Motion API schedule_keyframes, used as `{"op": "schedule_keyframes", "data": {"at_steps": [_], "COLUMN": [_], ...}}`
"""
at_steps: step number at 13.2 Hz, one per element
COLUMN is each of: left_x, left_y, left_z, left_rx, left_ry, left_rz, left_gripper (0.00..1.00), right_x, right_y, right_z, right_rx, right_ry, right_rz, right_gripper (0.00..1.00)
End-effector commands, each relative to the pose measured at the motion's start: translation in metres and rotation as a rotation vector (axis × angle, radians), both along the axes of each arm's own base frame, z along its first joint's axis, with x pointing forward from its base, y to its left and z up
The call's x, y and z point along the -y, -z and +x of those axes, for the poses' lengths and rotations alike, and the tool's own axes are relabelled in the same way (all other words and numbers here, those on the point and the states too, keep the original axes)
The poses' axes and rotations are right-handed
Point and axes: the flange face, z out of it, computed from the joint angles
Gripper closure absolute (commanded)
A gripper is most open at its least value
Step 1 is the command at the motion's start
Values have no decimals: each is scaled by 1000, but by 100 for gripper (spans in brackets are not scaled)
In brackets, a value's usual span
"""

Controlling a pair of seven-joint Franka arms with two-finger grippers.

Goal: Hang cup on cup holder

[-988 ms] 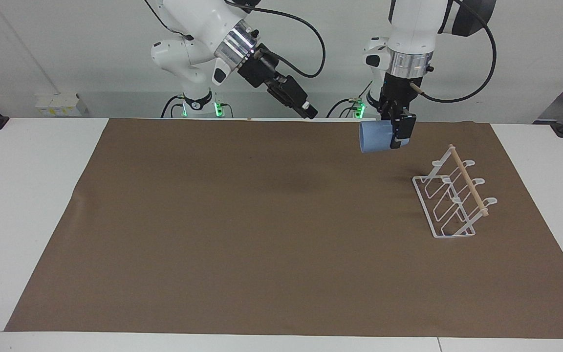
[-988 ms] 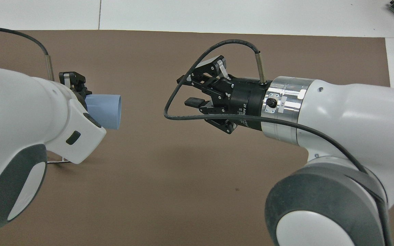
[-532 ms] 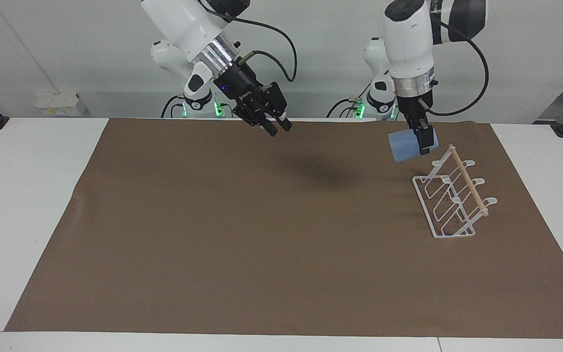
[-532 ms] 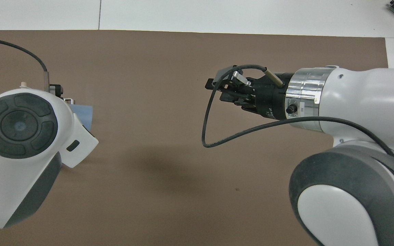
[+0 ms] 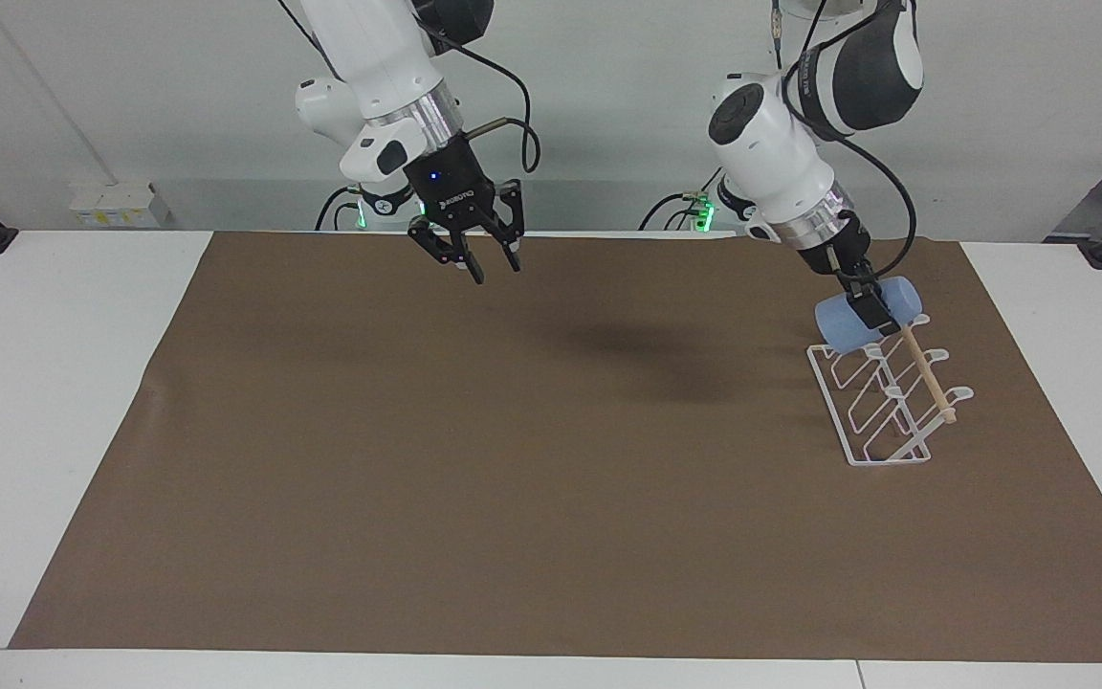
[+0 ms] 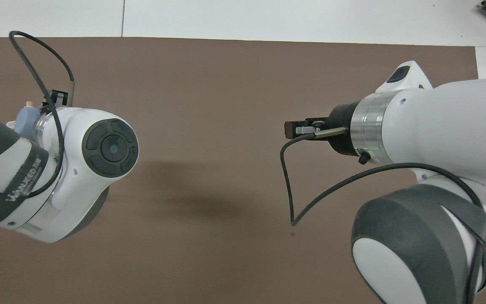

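The left gripper (image 5: 871, 308) has its fingers clamped on the small light-blue tapered plastic cup (image 5: 843, 323) – the cup is tipped on its side, wider rim pointing toward the right arm's end of the worktop (image 5: 63, 383). It's held up in the air right over the end of the white wire cup holder with looped prongs and a light wooden rod along its top (image 5: 886, 402) that sits nearer the robots. Cup and rack overlap in the facing view, but I can't tell if they're actually touching.

The cup holder itself stands on the brown paper sheet (image 5: 513, 459) covering the worktop, toward the left arm's end. In the overhead view the left arm hides most of it – just a sliver of the cup (image 6: 27, 121) peeks out next to the wrist.

The right gripper (image 5: 484, 268) hangs over the edge of the brown sheet nearest the robots, pointing down, fingers spread apart and holding nothing. That arm is moving, still empty.
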Motion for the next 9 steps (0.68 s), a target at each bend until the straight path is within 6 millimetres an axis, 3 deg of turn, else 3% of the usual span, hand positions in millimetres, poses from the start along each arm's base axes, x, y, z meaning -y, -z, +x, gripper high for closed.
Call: {"op": "schedule_keyframes", "data": {"at_steps": [1,5,7,9], "left_x": [-12,-20,-40,-40], "left_y": [16,40,46,47], "left_z": [8,10,19,22], "left_rx": [23,33,38,45], "left_ry": [-11,78,81,103], "left_rz": [64,123,115,130], "left_gripper": [100,100,100,100], "right_x": [17,50,63,79], "right_y": [-14,-24,-30,-30], "right_z": [-2,-1,-3,-2], "right_rx": [29,-12,-42,-64], "right_ry": [-132,-147,-132,-106], "right_rz": [-130,-180,-186,-189], "right_gripper": [50,51,51,51]}}
